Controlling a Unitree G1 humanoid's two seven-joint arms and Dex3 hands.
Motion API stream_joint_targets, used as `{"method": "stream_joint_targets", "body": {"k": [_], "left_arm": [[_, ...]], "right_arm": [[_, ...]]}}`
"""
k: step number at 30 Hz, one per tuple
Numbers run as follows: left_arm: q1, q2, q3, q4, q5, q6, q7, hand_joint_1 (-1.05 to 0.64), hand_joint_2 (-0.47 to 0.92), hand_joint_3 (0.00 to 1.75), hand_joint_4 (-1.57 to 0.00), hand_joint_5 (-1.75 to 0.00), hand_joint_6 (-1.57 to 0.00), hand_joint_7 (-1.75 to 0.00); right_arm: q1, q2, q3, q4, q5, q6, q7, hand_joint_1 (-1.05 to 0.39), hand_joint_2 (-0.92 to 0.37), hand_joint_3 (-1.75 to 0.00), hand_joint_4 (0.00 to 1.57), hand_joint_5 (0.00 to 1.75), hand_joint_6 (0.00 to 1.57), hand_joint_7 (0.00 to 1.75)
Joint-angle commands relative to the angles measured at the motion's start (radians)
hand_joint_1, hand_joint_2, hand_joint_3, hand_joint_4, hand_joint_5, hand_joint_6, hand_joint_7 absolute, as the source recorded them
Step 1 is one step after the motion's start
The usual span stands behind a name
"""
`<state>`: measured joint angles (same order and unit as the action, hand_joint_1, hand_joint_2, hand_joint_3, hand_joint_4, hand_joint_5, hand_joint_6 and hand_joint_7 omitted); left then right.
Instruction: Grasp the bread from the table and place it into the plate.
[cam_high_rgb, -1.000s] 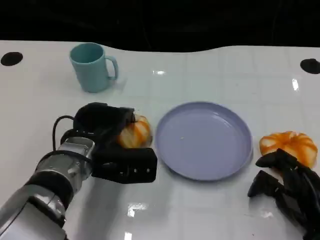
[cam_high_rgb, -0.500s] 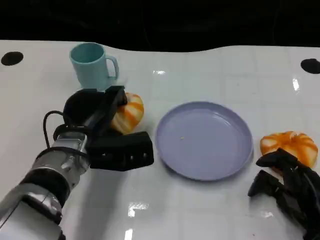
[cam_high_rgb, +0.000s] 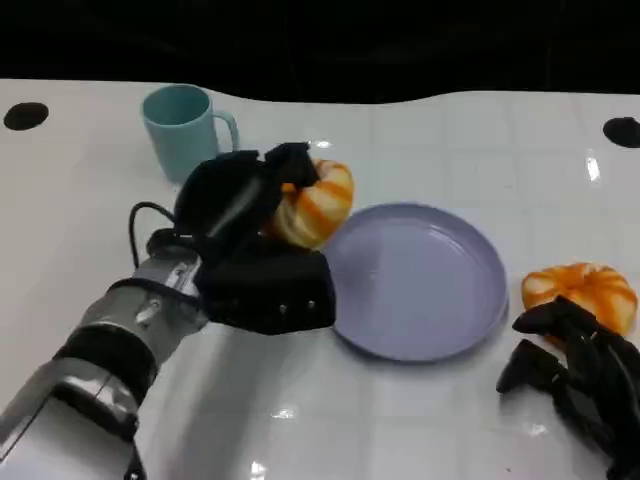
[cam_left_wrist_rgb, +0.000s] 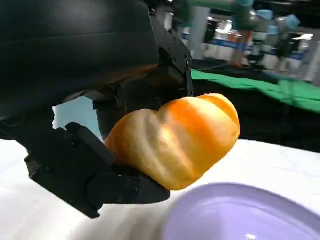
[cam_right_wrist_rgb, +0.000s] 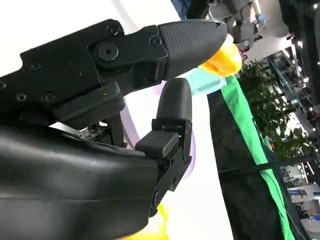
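Observation:
My left hand (cam_high_rgb: 245, 240) grips an orange-and-cream striped bread roll (cam_high_rgb: 315, 203) and holds it above the table, just over the left rim of the lavender plate (cam_high_rgb: 430, 290). The left wrist view shows the bread (cam_left_wrist_rgb: 175, 140) clamped between the black fingers (cam_left_wrist_rgb: 110, 185), with the plate (cam_left_wrist_rgb: 240, 215) below it. A second bread roll (cam_high_rgb: 580, 293) lies on the table right of the plate. Just in front of that roll, my right hand (cam_high_rgb: 575, 385) rests with its fingers apart, holding nothing.
A light blue mug (cam_high_rgb: 185, 128) stands at the back left, behind my left hand. Two black holes (cam_high_rgb: 24, 116) mark the table's far corners. The table's dark back edge runs along the top.
My left hand has lifted the bread off the table and carried it right, from beside the mug to the plate's left rim. The right hand has stayed put.

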<state>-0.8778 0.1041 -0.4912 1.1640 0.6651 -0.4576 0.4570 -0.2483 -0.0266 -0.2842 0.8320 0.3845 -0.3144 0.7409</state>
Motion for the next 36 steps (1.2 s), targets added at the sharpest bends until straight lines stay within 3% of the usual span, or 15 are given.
{"method": "stream_joint_targets", "body": {"k": [1, 4, 8, 15, 27, 30, 32, 34, 36], "left_arm": [[-0.052, -0.022, -0.003, -0.002, -0.002, -0.021, -0.013, -0.18, 0.57, 1.06, -0.9, -1.75, -0.7, -1.74], [-0.054, -0.023, -0.002, 0.003, -0.002, -0.023, -0.011, -0.18, 0.56, 1.07, -0.9, -1.75, -0.7, -1.75], [-0.08, -0.059, -0.017, 0.006, -0.001, -0.033, -0.067, -0.19, 0.59, 1.14, -0.93, -1.75, -0.71, -1.75], [-0.148, -0.145, -0.091, 0.043, 0.048, -0.003, -0.148, -0.18, 0.51, 1.13, -0.93, -1.75, -0.71, -1.75], [-0.176, -0.18, -0.13, 0.075, 0.084, 0.033, -0.143, -0.2, 0.51, 1.1, -0.94, -1.75, -0.7, -1.75], [-0.188, -0.186, -0.133, 0.082, 0.078, 0.059, -0.205, -0.22, 0.62, 0.86, -0.83, -1.75, -0.69, -1.53], [-0.191, -0.185, -0.125, 0.08, 0.067, 0.068, -0.24, -0.23, 0.65, 0.8, -0.8, -1.75, -0.7, -1.47], [-0.194, -0.183, -0.116, 0.077, 0.054, 0.075, -0.276, -0.28, 0.73, 0.44, -0.73, -1.68, -0.82, -0.94], [-0.194, -0.183, -0.113, 0.074, 0.051, 0.078, -0.287, -0.29, 0.78, 0.29, -0.71, -1.67, -0.88, -0.77]], "right_arm": [[0.012, -0.012, -0.001, 0.019, 0.002, 0.016, 0.001, -0.54, -0.92, -0.24, 0.64, 1.6, 0.59, 1.26], [0.011, -0.012, -0.001, 0.02, 0.002, 0.016, 0.002, -0.54, -0.92, -0.23, 0.64, 1.6, 0.59, 1.26], [0.01, -0.01, -0.005, 0.022, 0.01, 0.021, 0.012, -0.52, -0.92, -0.25, 0.63, 1.59, 0.58, 1.25], [0.012, -0.003, -0.001, 0.019, -0.002, 0.003, 0.001, -0.54, -0.92, -0.24, 0.65, 1.61, 0.6, 1.27], [0.011, -0.004, 0.001, 0.017, 0.001, 0.01, 0.006, -0.54, -0.92, -0.24, 0.62, 1.62, 0.57, 1.3], [0.013, -0.002, -0.002, 0.014, 0.009, 0.022, 0.011, -0.52, -0.92, -0.23, 0.61, 1.61, 0.57, 1.3], [0.016, -0.002, 0.001, 0.011, 0.003, 0.015, 0.007, -0.52, -0.92, -0.23, 0.6, 1.61, 0.56, 1.3], [0.019, -0.003, 0.005, 0.008, -0.006, 0.003, 0.002, -0.53, -0.92, -0.25, 0.6, 1.6, 0.56, 1.3], [0.02, -0.004, 0.006, 0.008, -0.008, -0.001, 0.0, -0.53, -0.92, -0.26, 0.61, 1.6, 0.56, 1.3]]}}
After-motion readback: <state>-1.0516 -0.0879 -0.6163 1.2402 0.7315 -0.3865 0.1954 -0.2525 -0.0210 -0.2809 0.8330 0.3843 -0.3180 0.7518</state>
